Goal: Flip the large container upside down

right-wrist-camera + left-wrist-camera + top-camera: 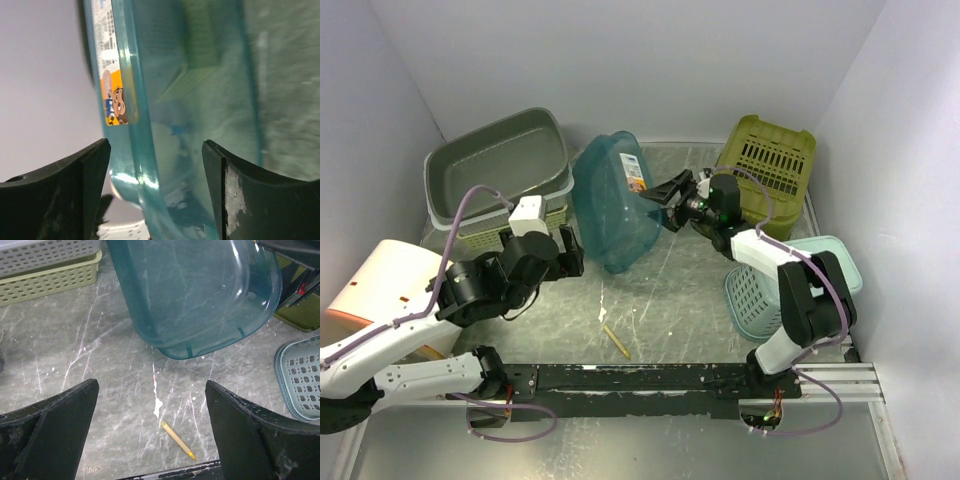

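Observation:
The large container (pixel 610 205) is a see-through teal tub, tipped up on its edge at the middle of the table with its opening facing right. In the left wrist view the container (pixel 195 290) shows its bottom. My right gripper (pixel 658 205) is open at its right rim. In the right wrist view the container's rim (pixel 135 125), with a cartoon sticker, runs between the fingers of the right gripper (pixel 156 145), with a gap on both sides. My left gripper (pixel 572 250) stands open to the left of the tub, with only the table and the yellow crayon lying on it in view between the fingers of the left gripper (pixel 151 385).
A grey tub (pixel 500 165) sits on stacked baskets at the back left. An olive crate (pixel 770 165) stands at the back right and a pale teal basket (pixel 770 290) lies by the right arm. A yellow crayon (pixel 616 342) lies near the front rail (pixel 650 380).

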Controlling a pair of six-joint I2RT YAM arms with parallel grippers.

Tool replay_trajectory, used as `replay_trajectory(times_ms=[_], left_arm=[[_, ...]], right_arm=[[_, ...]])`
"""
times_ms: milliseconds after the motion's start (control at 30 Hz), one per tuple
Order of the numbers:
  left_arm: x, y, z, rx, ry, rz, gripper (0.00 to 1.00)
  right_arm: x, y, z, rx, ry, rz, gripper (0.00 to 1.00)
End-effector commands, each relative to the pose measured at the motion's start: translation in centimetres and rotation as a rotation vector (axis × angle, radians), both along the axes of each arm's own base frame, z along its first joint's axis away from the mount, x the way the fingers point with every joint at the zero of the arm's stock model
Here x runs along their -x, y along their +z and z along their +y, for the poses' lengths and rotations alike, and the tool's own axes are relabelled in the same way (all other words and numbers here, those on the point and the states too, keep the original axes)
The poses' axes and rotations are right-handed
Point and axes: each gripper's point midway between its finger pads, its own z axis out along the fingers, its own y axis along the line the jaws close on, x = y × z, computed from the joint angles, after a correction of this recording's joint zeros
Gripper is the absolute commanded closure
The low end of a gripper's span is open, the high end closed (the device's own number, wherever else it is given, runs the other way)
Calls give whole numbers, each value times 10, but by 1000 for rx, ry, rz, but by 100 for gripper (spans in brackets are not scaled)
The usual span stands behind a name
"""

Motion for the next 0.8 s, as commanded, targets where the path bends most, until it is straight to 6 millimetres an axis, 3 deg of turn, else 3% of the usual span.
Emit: replay_trajectory(times_ms=[0,133,233,400,600,667,767], left_arm=[[-10,14,-17,3,-53,-41,0],[-24,-7,-34,-38,-113,39,1],[-39,-33,-39,-39,-131,138,1],[-57,-59,-50,9,-196,214,1],[-70,-92,-62,1,-236,283,0],[-72,-99,-66,3,-246,287,0],[-74,-103,-71,18,-262,280,0]], right_arm=[[6,-61,-45,361,-92,104,19],[8,-60,-63,500,-116,64,11],[9,-54,-76,588,-135,19,10],[16,-47,-90,730,-114,-43,9],[13,-32,-140,1029,-203,-100,9],[5,-20,-143,1066,-204,-146,10],[-15,-6,-121,1116,-169,-219,10]])
